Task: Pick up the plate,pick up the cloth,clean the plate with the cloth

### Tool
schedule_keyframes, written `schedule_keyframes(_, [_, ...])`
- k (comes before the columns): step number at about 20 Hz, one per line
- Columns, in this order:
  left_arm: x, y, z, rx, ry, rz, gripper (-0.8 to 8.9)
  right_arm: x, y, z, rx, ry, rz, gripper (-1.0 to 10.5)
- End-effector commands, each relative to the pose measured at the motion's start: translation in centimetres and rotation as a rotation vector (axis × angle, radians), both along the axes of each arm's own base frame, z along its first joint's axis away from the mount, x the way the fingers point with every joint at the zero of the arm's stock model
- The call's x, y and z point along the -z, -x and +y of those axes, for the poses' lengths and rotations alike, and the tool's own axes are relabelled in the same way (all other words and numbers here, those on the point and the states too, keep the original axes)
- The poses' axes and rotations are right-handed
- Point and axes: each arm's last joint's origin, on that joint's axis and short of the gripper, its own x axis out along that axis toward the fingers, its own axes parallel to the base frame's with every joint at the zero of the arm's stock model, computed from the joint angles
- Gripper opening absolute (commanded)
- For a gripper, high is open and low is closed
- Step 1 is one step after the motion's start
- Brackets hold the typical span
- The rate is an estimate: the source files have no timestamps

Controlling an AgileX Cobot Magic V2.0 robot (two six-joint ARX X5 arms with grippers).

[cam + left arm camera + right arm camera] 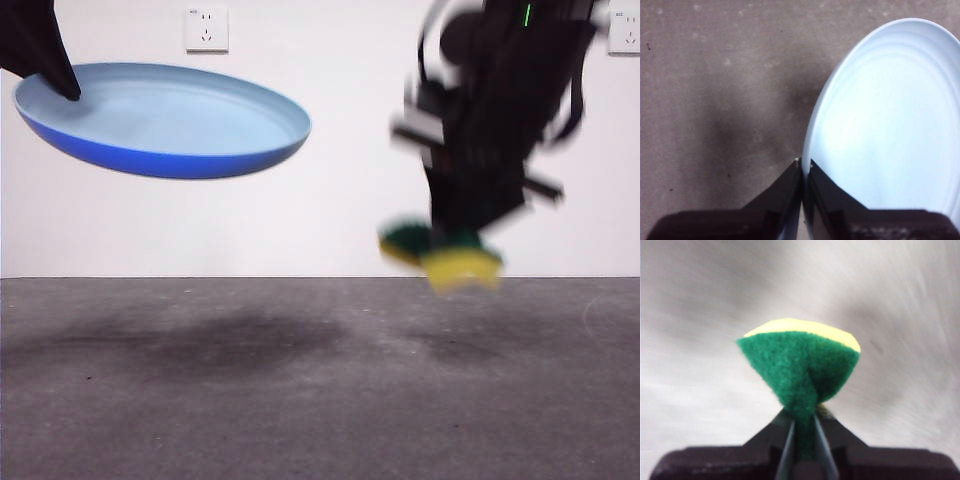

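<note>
The light blue plate [165,118] hangs tilted in the air at the upper left of the front view, its darker blue underside showing. My left gripper [62,85] is shut on its rim at the left; the left wrist view shows its jaws [802,167] pinching the plate's edge [880,125]. The cloth, a yellow sponge with a green top [445,255], hangs above the table to the right, blurred. My right gripper [455,235] is shut on it; the right wrist view shows the jaws [802,425] squeezing the sponge [800,360].
The grey table [300,390] runs below both held things, with their shadows on it. A white wall stands behind with two sockets [206,28].
</note>
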Motion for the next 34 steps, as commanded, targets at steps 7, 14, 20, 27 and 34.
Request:
schedule_keyframes(7, [1.3,-0.2,-3.2,0.147,0.072,0.09,-0.07,-9.1,7.3,3.2,-0.12,-0.252,-0.313,-0.2])
schedule_keyframes(14, [0.9,1.3,-7.1,0.306,0.126,0.072,-0.07,-6.0,6.1,6.2,-0.102,-0.168,-0.266,-0.2])
schedule_keyframes(20, [-0.3,0.5,-7.6,0.224,0.165,-0.082,-0.07,-3.5,8.4,9.9,-0.243,-0.136,-0.144,-0.2])
schedule_keyframes(27, [0.3,0.5,-6.8,0.195,0.106,-0.028,-0.07,-2.0,10.4,8.1,-0.088,0.442,-0.262,-0.2])
schedule_keyframes(34, [0.6,1.1,-7.1,0.337,0.185,0.066,-0.07,-3.4,7.6,7.7,0.065,0.347,-0.438,-0.2])
